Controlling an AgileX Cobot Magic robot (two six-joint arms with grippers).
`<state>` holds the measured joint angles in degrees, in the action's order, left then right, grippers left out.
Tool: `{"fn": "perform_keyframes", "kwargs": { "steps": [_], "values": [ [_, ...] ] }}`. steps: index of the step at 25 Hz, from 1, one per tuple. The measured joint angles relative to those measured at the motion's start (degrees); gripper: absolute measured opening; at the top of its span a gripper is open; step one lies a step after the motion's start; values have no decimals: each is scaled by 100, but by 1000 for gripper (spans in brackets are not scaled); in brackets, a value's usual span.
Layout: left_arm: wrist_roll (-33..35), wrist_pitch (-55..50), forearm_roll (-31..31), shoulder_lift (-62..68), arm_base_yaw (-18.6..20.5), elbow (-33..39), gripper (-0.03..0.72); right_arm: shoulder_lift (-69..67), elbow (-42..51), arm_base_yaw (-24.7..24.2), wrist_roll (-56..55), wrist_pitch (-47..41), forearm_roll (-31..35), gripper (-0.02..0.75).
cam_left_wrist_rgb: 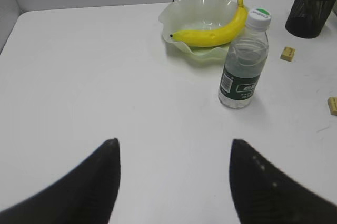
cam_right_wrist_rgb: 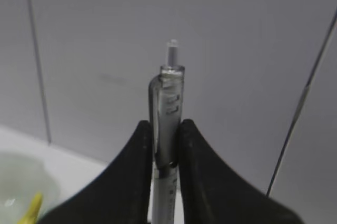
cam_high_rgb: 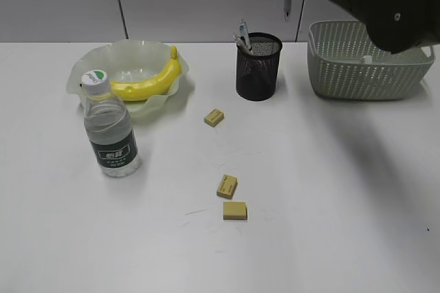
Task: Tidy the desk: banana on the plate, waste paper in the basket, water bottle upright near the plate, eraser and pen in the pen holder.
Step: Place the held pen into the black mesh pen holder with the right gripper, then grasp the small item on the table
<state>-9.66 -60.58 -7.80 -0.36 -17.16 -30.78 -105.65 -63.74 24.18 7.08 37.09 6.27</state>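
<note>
White desk (cam_high_rgb: pixel 330 190); right end effector (cam_right_wrist_rgb: pixel 164 142) clamps pen (cam_right_wrist_rgb: pixel 168 108); left end effector (cam_left_wrist_rgb: pixel 174 182) gapes empty.

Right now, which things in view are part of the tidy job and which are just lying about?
Job:
- banana, on the plate
- water bottle, upright
- pen holder
- basket
- three erasers
- pen, in right gripper

Lying about:
- nothing clear; waste paper not discernible

Glossy clear plastic water bottle (cam_high_rgb: pixel 110 131), black wire-mesh pen holder (cam_high_rgb: pixel 258 66), translucent plate (cam_high_rgb: pixel 103 59).
</note>
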Motion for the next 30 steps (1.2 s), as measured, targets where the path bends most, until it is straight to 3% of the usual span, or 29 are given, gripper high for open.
{"fn": "perform_keyframes", "kwargs": {
  "steps": [4,11,13,17,20,25,30],
  "values": [
    [0,0,5,0,0,0,481,-873,-344,-74,-333,900,-309,91],
    [0,0,5,0,0,0,445,-1723,-665,-74,-576,789,-364,109],
    [0,0,5,0,0,0,437,-1723,-671,-74,-576,650,-338,194],
    [0,0,5,0,0,0,434,-1635,-671,-74,-576,190,-324,495],
    [0,0,5,0,0,0,433,-1086,-671,-74,-576,-1082,-324,561],
    [0,5,5,0,0,0,433,534,-451,-74,-515,-3776,-911,490],
    [0,5,5,0,0,0,433,2370,673,-48,-660,-6944,-1096,430]
  ]
}}
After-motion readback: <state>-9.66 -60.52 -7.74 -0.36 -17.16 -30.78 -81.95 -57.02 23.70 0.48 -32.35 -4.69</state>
